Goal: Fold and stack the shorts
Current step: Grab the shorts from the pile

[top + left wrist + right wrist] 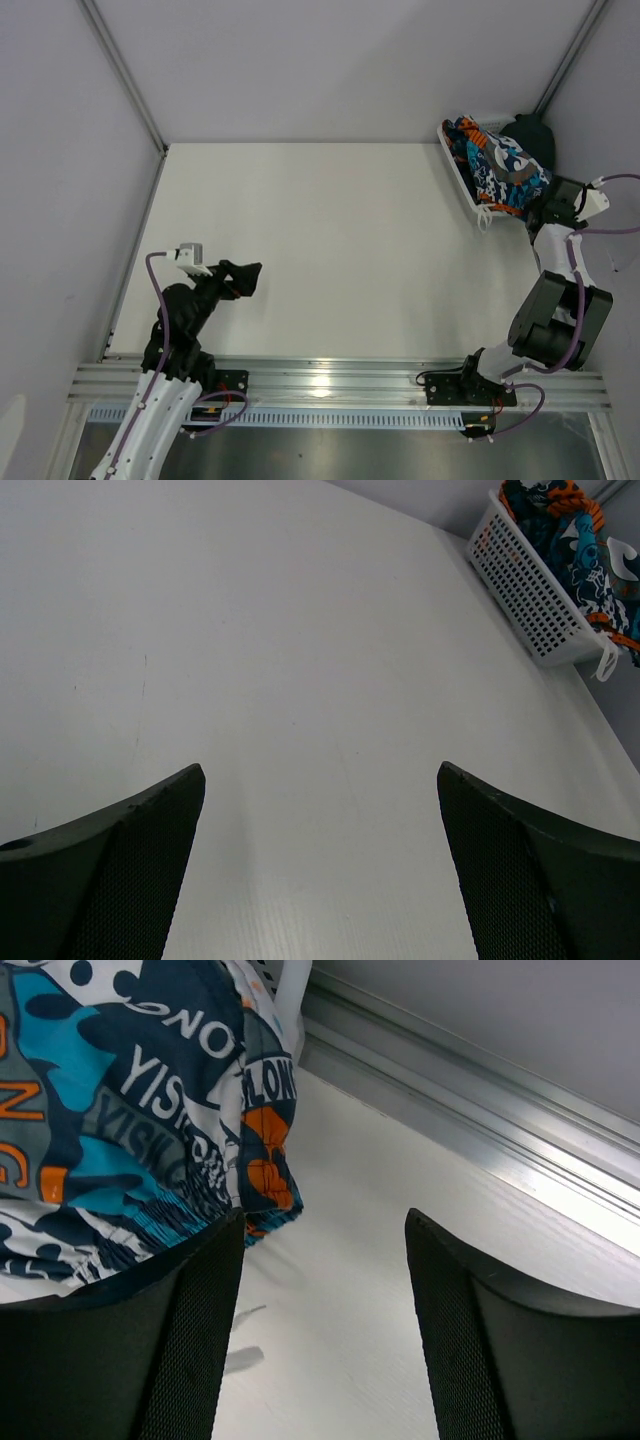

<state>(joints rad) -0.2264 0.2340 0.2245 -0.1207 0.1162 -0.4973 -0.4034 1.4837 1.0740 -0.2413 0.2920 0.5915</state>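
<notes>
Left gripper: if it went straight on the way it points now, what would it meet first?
Probably the back wall, since the left gripper, open, points nearly level above the table; depth is unclear. The white mesh basket holding the printed shorts stands well right of that line.

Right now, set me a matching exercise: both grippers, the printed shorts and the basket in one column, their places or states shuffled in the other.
1. left gripper
2. right gripper
3. printed shorts
4. basket

A. white mesh, far right corner
B. open over bare table
C. spilling over the basket's rim
D. open beside the printed hem

Pairs: 1-B, 2-D, 3-C, 4-A
</notes>
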